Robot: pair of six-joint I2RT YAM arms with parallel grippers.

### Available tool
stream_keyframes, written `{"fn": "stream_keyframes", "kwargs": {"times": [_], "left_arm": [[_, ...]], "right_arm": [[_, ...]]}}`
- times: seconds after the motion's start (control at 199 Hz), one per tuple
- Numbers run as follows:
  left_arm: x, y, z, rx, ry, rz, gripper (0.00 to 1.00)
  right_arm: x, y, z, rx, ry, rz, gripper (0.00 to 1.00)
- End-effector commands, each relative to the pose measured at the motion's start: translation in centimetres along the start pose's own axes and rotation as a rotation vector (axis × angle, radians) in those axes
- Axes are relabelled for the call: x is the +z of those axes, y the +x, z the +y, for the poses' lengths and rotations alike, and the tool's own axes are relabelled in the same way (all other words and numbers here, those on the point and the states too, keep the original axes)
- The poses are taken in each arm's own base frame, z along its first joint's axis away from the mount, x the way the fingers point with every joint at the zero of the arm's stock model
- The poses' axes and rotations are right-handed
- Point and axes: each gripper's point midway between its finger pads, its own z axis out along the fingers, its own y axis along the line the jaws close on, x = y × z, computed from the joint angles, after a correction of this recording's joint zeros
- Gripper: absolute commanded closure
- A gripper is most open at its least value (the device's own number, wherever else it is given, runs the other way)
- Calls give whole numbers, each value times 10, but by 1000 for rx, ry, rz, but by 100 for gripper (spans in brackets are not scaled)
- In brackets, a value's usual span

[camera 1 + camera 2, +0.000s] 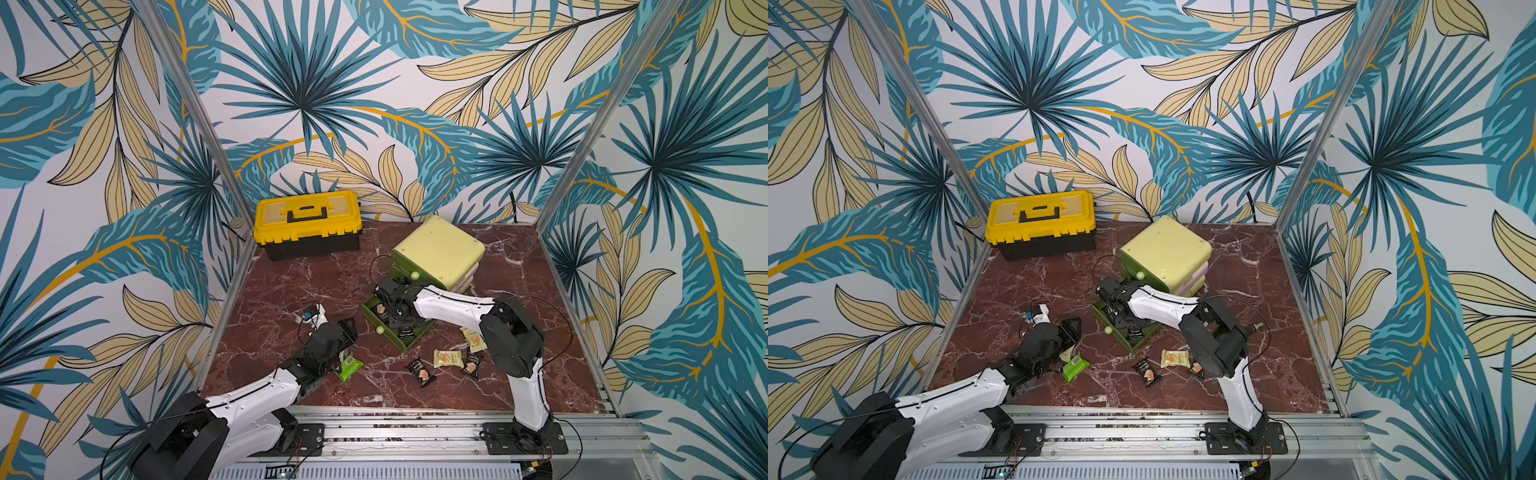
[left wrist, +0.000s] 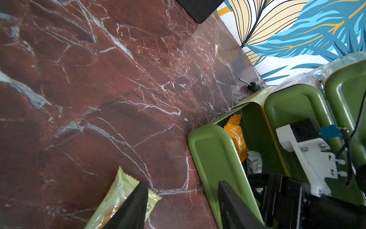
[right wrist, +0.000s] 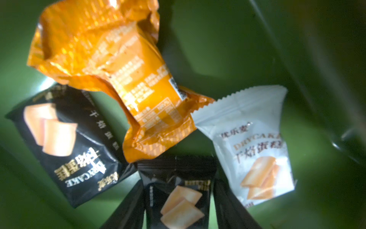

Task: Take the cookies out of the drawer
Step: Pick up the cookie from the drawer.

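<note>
Only the right wrist view shows all the drawer (image 3: 217,49) contents: orange packet (image 3: 111,69), white packet (image 3: 253,142), two black; in both top views the right arm (image 1: 449,305) mostly covers them. Right gripper (image 3: 179,183) points down into it, straddling one black packet (image 3: 178,200), grip unclear. Left gripper (image 2: 182,184) low over table (image 2: 99,99), jaws apart, empty.

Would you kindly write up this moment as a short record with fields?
Drawer: green, pulled out, not yet emptied
Inside: orange packet, white packet, black packet, second black packet
Right tool: in the drawer, fingers either side of the second black packet; grip unclear
Left tool: open, holding nothing, by a pale yellow packet
Out on the table: green packet, two other pale yellow packets, two other black packets
</note>
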Motion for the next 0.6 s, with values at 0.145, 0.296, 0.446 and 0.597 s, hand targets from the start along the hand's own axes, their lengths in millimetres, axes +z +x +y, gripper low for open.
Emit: {"fn": "stream_keyframes", "kwargs": {"times": [0.145, 0.296, 0.446, 0.597], "left_arm": [[1, -8, -12, -8, 25, -20, 40], [1, -9, -11, -7, 23, -25, 40], [1, -10, -10, -8, 21, -29, 40], [1, -11, -10, -11, 23, -34, 40]], "right_arm": [[17, 13, 0, 13, 2, 47, 51], [20, 15, -1, 17, 6, 52, 55], [12, 9, -3, 12, 5, 26, 58], [-4, -1, -6, 2, -2, -18, 59]]}}
